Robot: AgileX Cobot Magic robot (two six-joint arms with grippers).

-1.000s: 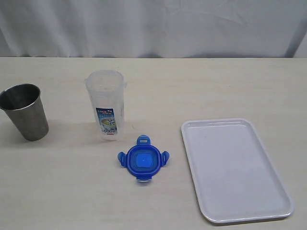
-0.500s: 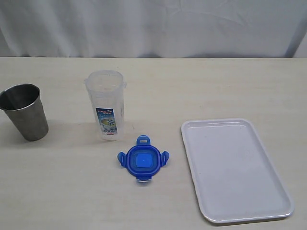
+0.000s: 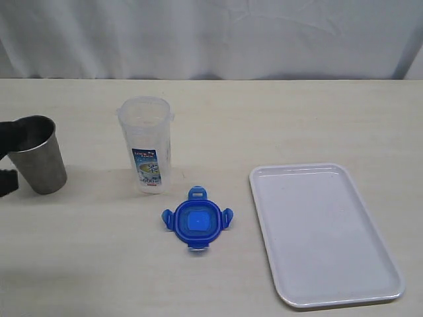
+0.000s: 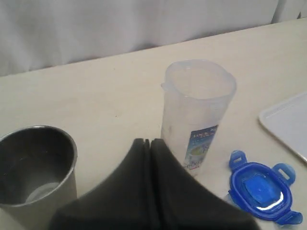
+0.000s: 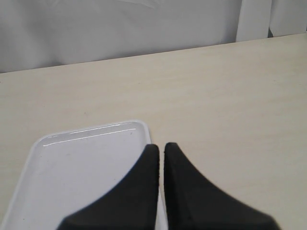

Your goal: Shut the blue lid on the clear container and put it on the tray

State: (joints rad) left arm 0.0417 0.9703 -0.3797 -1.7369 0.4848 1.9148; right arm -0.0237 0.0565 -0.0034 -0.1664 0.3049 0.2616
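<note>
The clear container (image 3: 147, 142) stands upright and uncovered on the table, label facing front; the left wrist view shows it too (image 4: 197, 112). In front of it the blue lid (image 3: 197, 221) lies flat on the table, flaps spread, also seen by the left wrist (image 4: 261, 191). To the right lies the white tray (image 3: 324, 231), bare, whose corner shows in the right wrist view (image 5: 72, 167). My left gripper (image 4: 149, 143) is shut and holds nothing; a dark part of it shows at the left edge (image 3: 6, 155) beside the steel cup. My right gripper (image 5: 160, 147) is shut well above the table, out of the exterior view, holding nothing.
A steel cup (image 3: 36, 153) stands upright at the far left, close to the left gripper; the left wrist sees it as well (image 4: 33, 172). A white curtain (image 3: 211, 36) hangs behind the table's far edge.
The left gripper has come into the exterior view at the left edge, beside the steel cup. The container, lid and tray have not moved.
</note>
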